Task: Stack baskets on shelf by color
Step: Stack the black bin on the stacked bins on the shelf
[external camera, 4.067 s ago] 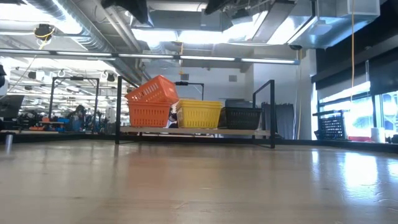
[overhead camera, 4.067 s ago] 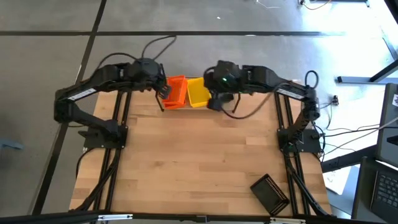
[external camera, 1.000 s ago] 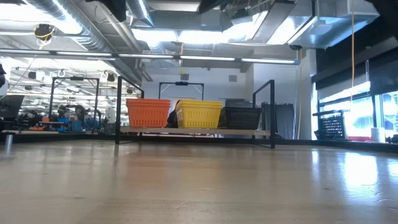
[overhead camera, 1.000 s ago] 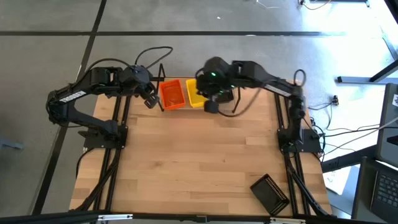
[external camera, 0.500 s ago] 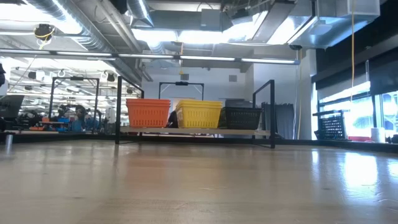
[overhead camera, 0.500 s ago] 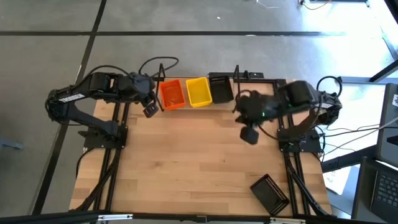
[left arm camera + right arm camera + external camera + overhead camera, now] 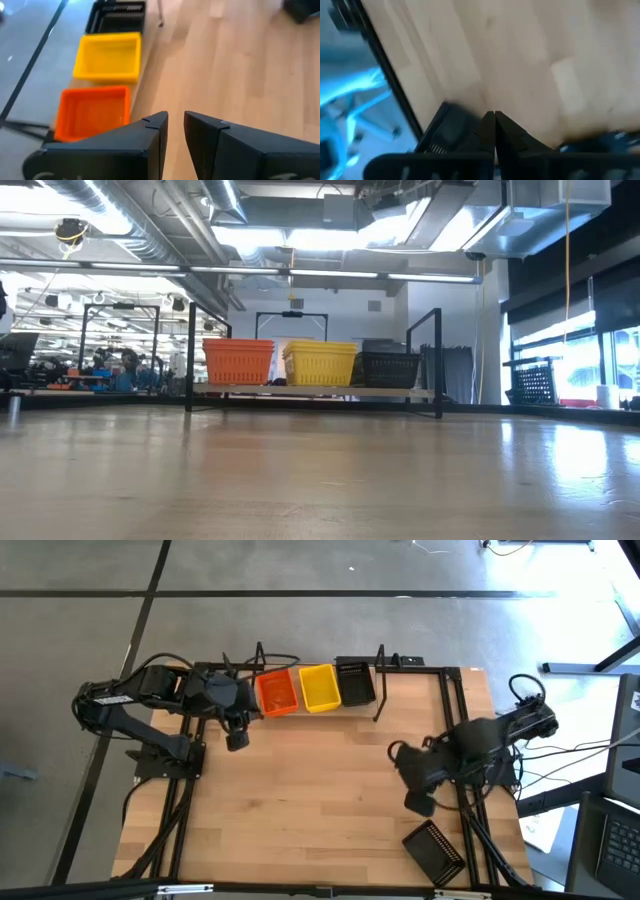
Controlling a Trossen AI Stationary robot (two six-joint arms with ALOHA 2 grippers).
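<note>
Three colours sit in a row on the shelf (image 7: 320, 392) at the far edge of the surface (image 7: 320, 810): the orange baskets (image 7: 277, 692) at the left end, the yellow baskets (image 7: 319, 687) just apart from them in the middle, and a black basket (image 7: 354, 683) touching the yellow on the right. From table height the three stand level, side by side between the shelf's black upright loops. How many are nested in each spot cannot be told from these views. One more black basket, the stray black basket (image 7: 434, 850), lies alone near the front right corner of the surface, tilted at an angle to the edge, well apart from the shelf. The left gripper (image 7: 237, 739) hangs over the surface just in front of the orange baskets, clear of them; the left wrist view shows its fingers (image 7: 150, 140) close together with only a narrow gap, nothing between them, with orange, yellow and black lined up beyond. The right gripper (image 7: 420, 802) is over the front right part of the surface, near the stray black basket and just back from it; in the right wrist view its fingers (image 7: 487, 132) are pressed together and empty, with a dark shape blurred just beside them.
</note>
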